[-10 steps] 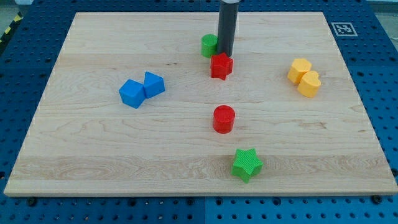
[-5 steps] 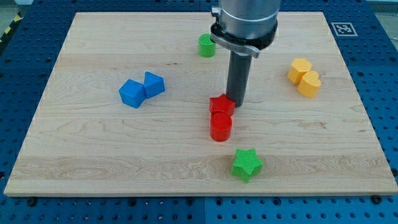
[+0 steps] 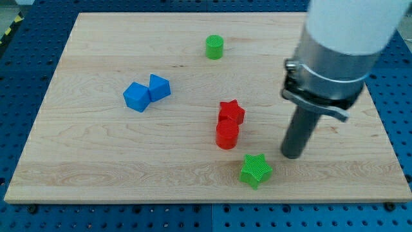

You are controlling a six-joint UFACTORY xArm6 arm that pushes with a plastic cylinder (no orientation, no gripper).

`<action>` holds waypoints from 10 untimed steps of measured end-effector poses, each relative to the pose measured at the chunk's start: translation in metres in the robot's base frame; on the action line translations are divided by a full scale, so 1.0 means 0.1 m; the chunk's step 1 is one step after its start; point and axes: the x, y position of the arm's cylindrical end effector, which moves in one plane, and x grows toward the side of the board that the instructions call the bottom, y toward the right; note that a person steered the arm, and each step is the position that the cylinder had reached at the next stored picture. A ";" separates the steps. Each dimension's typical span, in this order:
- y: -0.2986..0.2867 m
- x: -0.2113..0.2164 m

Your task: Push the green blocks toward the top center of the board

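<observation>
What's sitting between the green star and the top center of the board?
The red cylinder and red star, touching each other, stand just above the green star, slightly to the view's left of it. My tip is to its upper right. The green cylinder is already near the top center.

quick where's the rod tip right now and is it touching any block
My tip: on the board, just to the view's upper right of the green star, with a gap between them; touching no block. It has no gripper, so it holds nothing.
</observation>
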 end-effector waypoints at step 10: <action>-0.96 0.27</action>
